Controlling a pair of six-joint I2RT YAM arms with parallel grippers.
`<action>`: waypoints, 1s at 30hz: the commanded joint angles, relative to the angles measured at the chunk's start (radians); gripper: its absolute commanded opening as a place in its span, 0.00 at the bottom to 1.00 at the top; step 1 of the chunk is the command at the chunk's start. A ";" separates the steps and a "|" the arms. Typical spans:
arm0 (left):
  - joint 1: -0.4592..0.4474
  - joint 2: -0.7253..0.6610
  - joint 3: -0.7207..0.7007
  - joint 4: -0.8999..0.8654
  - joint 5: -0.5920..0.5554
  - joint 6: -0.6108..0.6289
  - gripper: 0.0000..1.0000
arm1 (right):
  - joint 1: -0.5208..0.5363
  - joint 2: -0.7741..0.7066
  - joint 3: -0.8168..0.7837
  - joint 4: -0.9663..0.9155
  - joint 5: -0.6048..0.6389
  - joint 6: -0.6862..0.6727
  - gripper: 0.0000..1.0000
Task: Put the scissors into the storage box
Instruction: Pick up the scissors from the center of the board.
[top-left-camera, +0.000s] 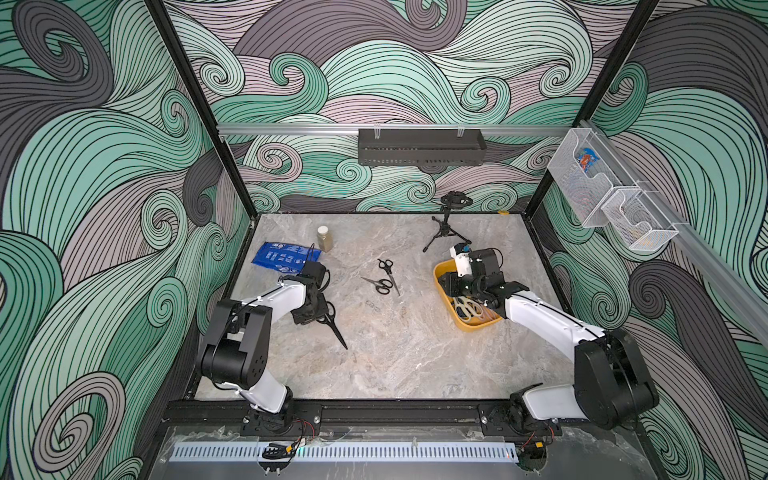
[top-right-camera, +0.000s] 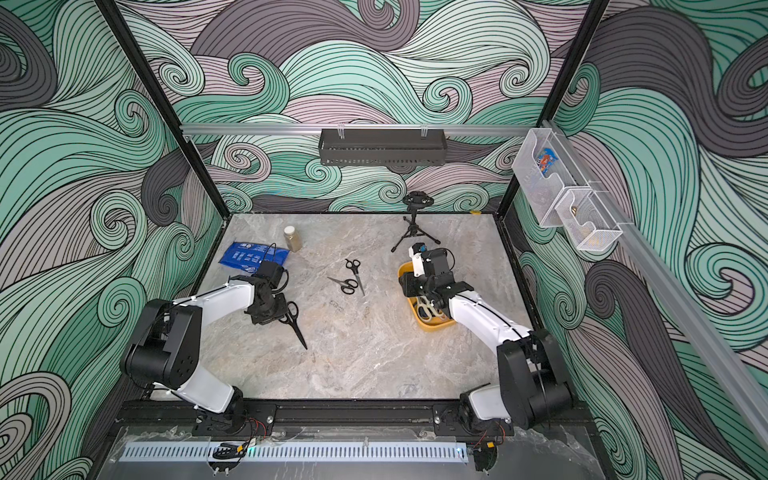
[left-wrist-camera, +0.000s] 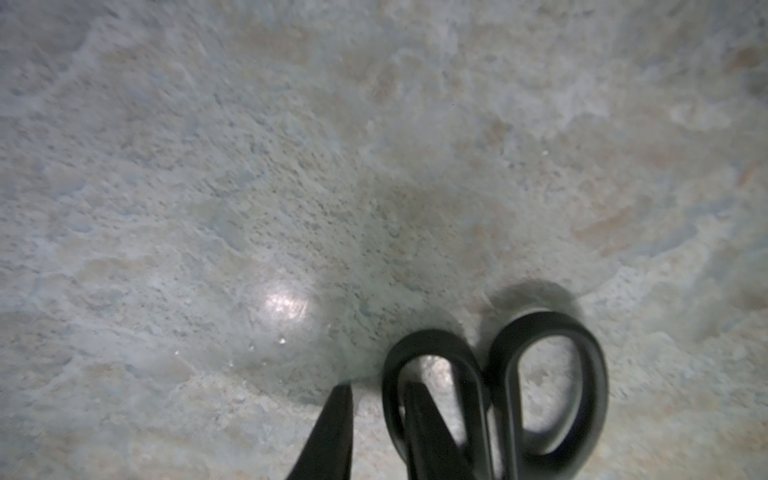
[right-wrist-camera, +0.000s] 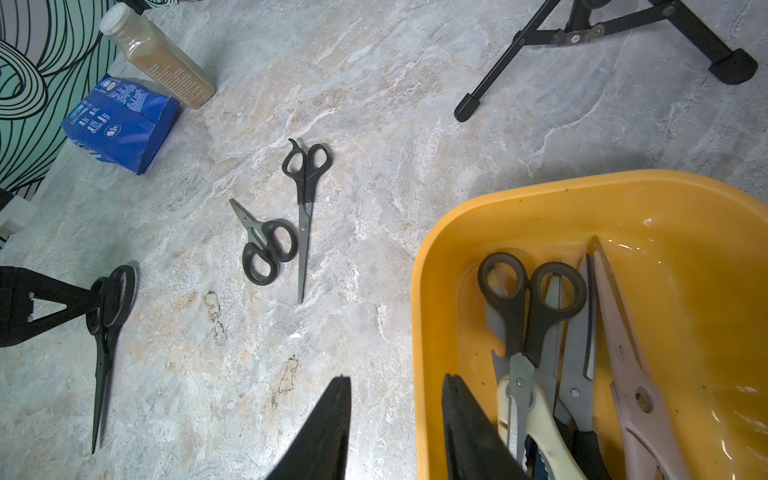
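Long scissors (top-left-camera: 336, 330) left on the table (top-left-camera: 415, 353) under my left gripper (top-left-camera: 319, 315), short pair (top-left-camera: 379, 285) beside slim pair (top-left-camera: 390, 274) at centre, storage box (top-left-camera: 471, 326) right, several pairs (right-wrist-camera: 528, 316) inside, my right gripper (right-wrist-camera: 397, 419) straddling its rim.

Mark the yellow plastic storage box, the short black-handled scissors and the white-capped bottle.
Yellow plastic storage box (right-wrist-camera: 422, 299): right wrist view, bare rim.
Short black-handled scissors (right-wrist-camera: 246, 218): right wrist view, blades.
White-capped bottle (right-wrist-camera: 166, 62): right wrist view, body.

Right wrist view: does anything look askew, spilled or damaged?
Nothing spilled or damaged. Steel-bladed scissors in the yellow plastic tub lie piled across one another, and the right hand hangs over its rim, one finger each side.
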 joint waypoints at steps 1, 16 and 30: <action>-0.012 0.034 -0.039 0.036 0.033 -0.017 0.22 | 0.005 0.006 0.018 0.003 0.011 -0.010 0.40; -0.013 0.045 -0.064 0.088 0.054 -0.003 0.00 | 0.005 -0.018 0.016 -0.015 0.018 -0.008 0.40; -0.013 -0.014 0.048 0.051 0.156 0.020 0.00 | 0.019 -0.027 0.048 -0.026 -0.056 0.025 0.38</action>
